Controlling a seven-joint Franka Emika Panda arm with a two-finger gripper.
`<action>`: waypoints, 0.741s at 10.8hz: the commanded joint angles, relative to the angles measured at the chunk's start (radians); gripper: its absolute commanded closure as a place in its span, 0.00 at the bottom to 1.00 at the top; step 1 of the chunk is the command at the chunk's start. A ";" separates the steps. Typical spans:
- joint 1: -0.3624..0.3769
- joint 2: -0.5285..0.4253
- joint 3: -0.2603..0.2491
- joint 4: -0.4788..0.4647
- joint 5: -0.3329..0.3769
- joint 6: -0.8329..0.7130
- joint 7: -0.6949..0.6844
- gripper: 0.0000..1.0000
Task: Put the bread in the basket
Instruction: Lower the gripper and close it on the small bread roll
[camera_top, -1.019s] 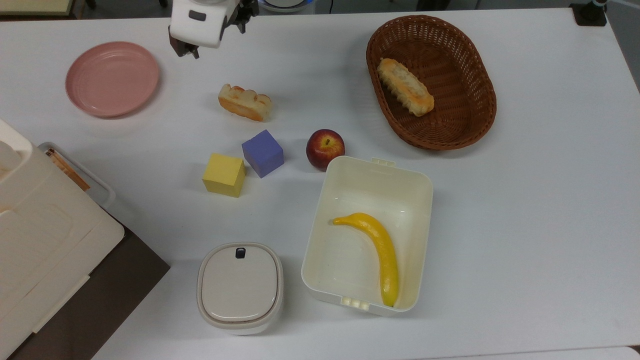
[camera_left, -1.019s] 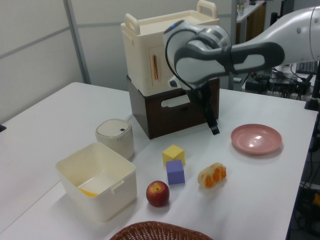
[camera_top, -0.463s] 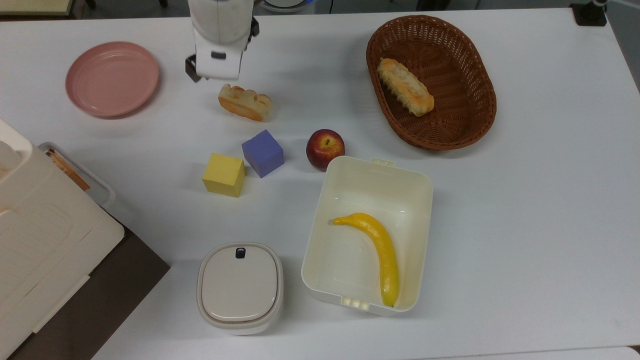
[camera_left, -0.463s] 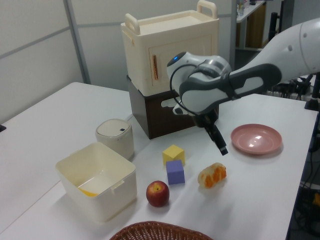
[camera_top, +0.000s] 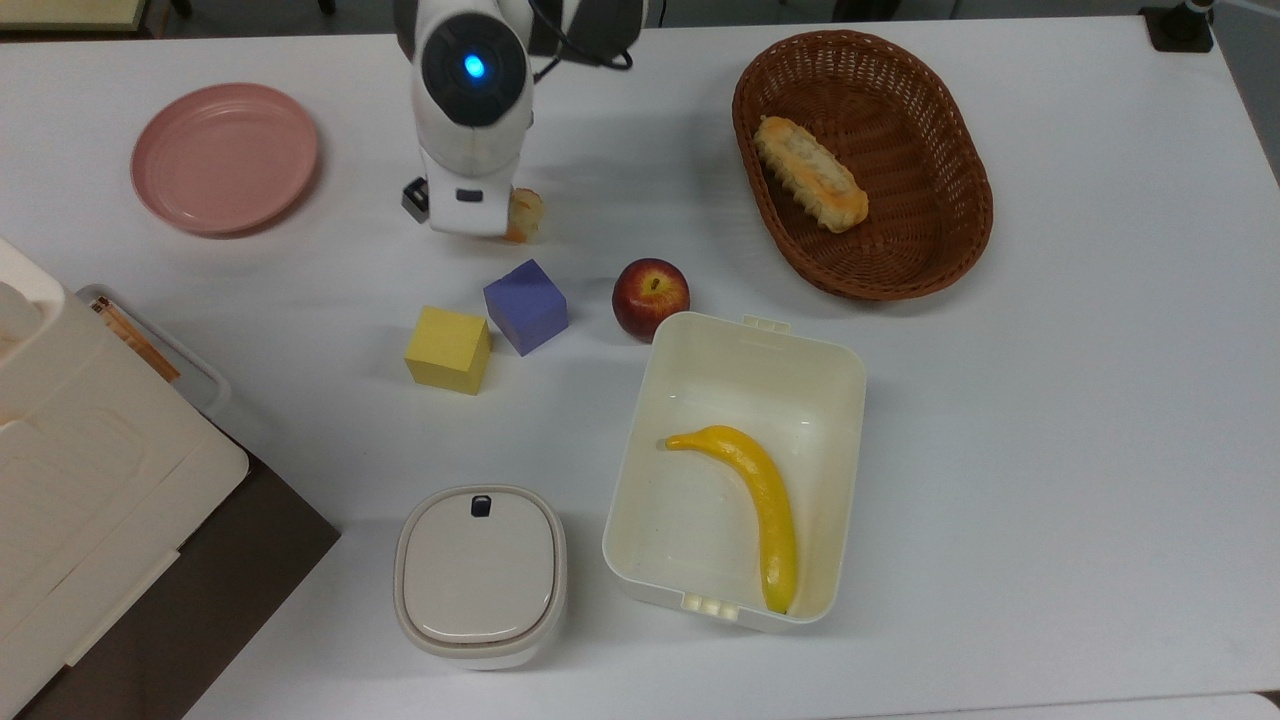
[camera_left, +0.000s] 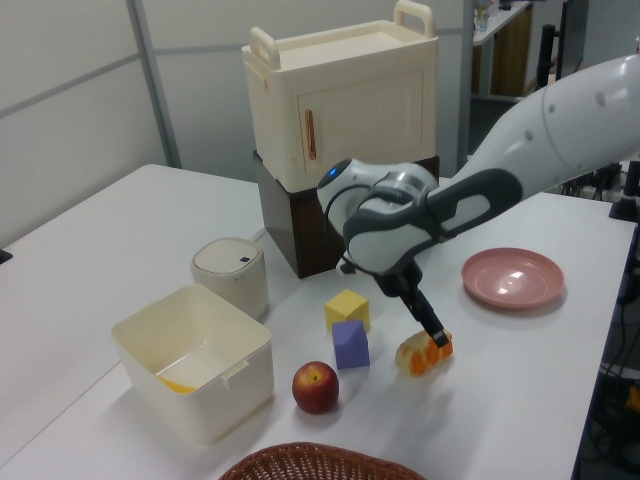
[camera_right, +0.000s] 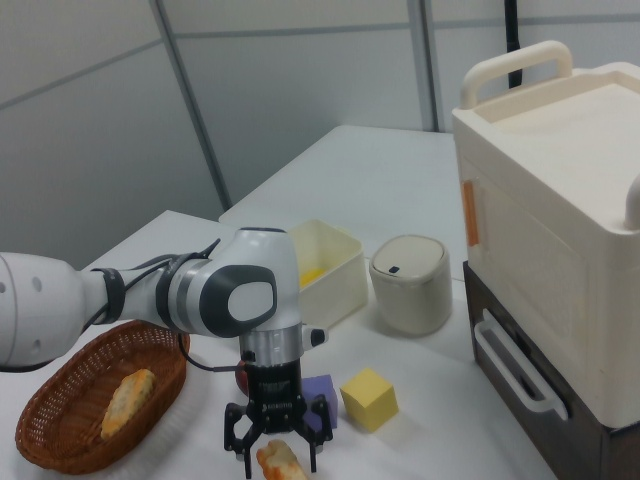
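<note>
Orange-glazed bread (camera_right: 279, 461) lies on the white bench (camera_top: 1050, 420), between the spread fingers of the gripper (camera_right: 270, 452), not yet pinched. Grasp, lift and carry to the basket (camera_top: 940, 245) remain. Lobed, glossy roll; oval dark wicker basket already holds a paler ridged loaf (camera_top: 810, 172).

The top view is looking straight down on the white bench (camera_top: 1050, 450) from high up, the hand (camera_top: 466, 212) sitting near its upper edge. The left view is facing across the bench from beyond the basket (camera_left: 320, 462) (lower and closer in). The right view is looking from the opposite side, nearest of all. All three are sharing the hand (camera_right: 272, 452) and the blocks beside it.
</note>
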 joint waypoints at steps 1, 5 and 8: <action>0.045 0.032 -0.003 0.006 -0.064 0.015 0.016 0.51; 0.047 0.023 -0.001 0.116 -0.049 -0.124 0.010 1.00; 0.068 0.018 0.000 0.277 0.078 -0.304 0.024 1.00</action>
